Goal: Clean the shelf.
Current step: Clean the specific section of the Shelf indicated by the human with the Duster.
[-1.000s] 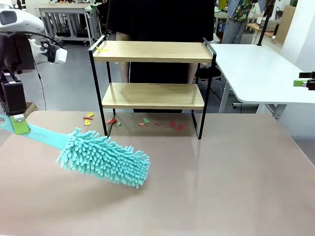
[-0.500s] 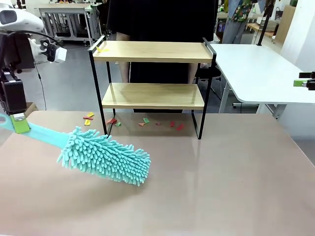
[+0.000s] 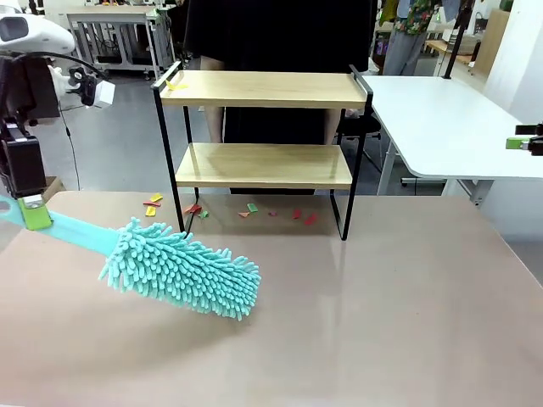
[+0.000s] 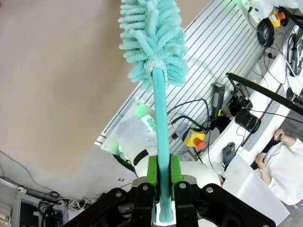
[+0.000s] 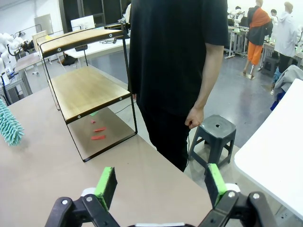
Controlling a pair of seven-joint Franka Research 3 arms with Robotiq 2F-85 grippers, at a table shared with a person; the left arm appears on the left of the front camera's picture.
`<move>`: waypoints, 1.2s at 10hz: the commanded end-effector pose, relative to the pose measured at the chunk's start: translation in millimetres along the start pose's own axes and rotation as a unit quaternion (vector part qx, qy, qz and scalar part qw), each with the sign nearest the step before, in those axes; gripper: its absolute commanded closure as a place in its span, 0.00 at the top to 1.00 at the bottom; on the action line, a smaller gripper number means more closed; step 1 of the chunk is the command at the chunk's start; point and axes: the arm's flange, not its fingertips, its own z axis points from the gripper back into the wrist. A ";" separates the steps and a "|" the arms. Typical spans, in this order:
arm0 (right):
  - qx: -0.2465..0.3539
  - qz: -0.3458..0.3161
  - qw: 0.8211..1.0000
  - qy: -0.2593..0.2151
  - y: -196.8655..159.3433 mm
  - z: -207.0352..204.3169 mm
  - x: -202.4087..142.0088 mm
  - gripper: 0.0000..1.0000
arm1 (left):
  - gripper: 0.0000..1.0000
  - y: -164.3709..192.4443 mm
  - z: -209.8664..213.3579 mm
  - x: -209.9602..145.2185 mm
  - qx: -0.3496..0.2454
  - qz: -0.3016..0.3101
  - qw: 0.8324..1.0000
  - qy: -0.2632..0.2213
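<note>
Shelf (image 3: 263, 165) at the far middle of the table (image 3: 382, 322) in the front view, with coloured scraps (image 3: 246, 209) under it. The left gripper (image 3: 32, 214) clamps the handle of a teal duster (image 3: 182, 270), whose head is low near the shelf's left leg. In the left wrist view, green pads (image 4: 152, 170) pinch that handle. In the right wrist view, the right gripper (image 5: 161, 182) is spread wide with nothing between, and a person (image 5: 175, 56) stands by the shelf.

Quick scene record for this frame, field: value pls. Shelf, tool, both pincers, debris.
shelf: two-tier, upright, far side of table
duster: teal, head in front of shelf's left end; table contact unclear
left pincer: shut on duster handle
right pincer: open, empty
debris: coloured scraps on table under shelf; yellow scrap on top tier
person: standing behind shelf
</note>
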 end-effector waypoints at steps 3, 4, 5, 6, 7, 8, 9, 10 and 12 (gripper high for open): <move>0.001 0.002 1.000 -0.001 0.9 -1.3 2.6 1.00 | 0.13 -1.7 -0.5 -3.8 -0.011 0.004 1.000 -0.008; 0.001 0.002 1.000 -0.001 0.9 -1.3 2.6 1.00 | 0.13 -1.7 -0.5 -3.8 -0.011 0.004 1.000 -0.008; 0.001 0.002 1.000 -0.001 0.9 -1.3 2.6 1.00 | 0.13 -1.7 -0.5 -3.8 -0.011 0.004 1.000 -0.008; 0.001 0.002 1.000 -0.001 0.9 -1.3 2.6 1.00 | 0.13 -1.7 -0.5 -3.8 -0.011 0.004 1.000 -0.008; 0.001 0.002 1.000 -0.001 0.9 -1.3 2.6 1.00 | 0.13 -1.7 -0.5 -3.8 -0.011 0.004 1.000 -0.008; 0.001 0.002 1.000 -0.001 0.9 -1.3 2.6 1.00 | 0.13 -1.7 -0.5 -3.8 -0.011 0.004 1.000 -0.008; 0.001 0.002 1.000 -0.001 0.9 -1.3 2.6 1.00 | 0.13 -1.7 -0.5 -3.8 -0.011 0.004 1.000 -0.008; 0.001 0.002 1.000 -0.001 0.9 -1.3 2.6 1.00 | 0.13 -1.7 -0.5 -3.8 -0.011 0.004 1.000 -0.008; 0.001 0.002 1.000 -0.001 0.9 -1.3 2.6 1.00 | 0.13 -1.7 -0.5 -3.8 -0.011 0.004 1.000 -0.008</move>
